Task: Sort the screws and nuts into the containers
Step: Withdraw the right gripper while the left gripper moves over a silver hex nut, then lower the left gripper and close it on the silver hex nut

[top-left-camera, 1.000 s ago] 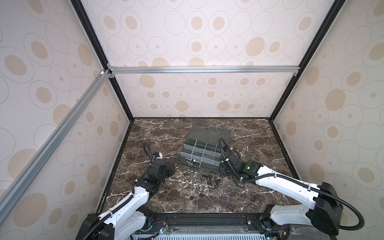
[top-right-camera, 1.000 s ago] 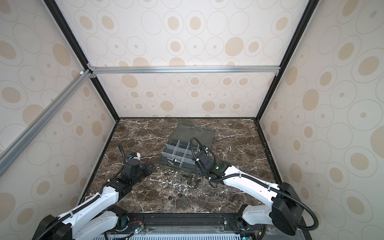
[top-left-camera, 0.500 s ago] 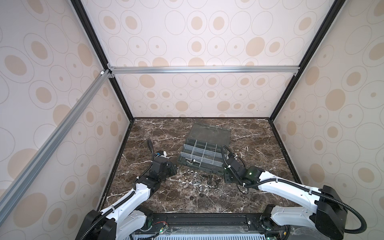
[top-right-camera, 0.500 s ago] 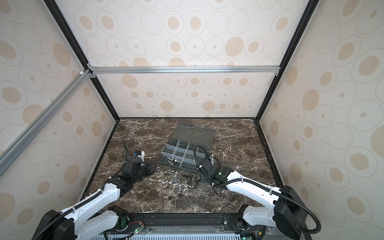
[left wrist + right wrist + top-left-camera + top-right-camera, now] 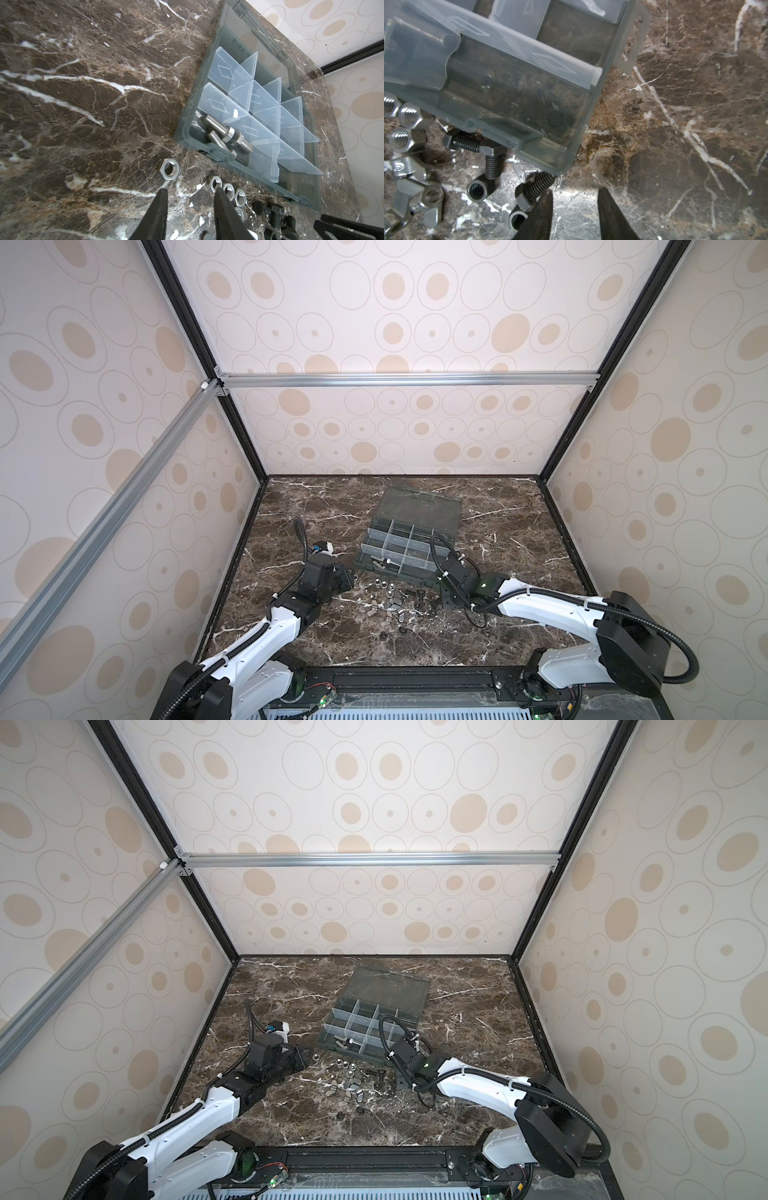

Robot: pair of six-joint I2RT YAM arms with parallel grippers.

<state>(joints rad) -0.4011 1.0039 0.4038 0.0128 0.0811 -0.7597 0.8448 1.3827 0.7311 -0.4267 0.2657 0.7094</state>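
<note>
The right tool (image 5: 574, 192) has returned from the organizer box (image 5: 182, 128) to the bench (image 5: 316, 506), narrow and empty beside a black screw (image 5: 533, 188) at the box's 6 o'clock, and the left tool (image 5: 190, 190), equally narrow and empty, faces a lone nut (image 5: 168, 169): new picks probably begin.

Bright even light; glare on the tabletop (image 5: 571, 194); foreground soft.
</note>
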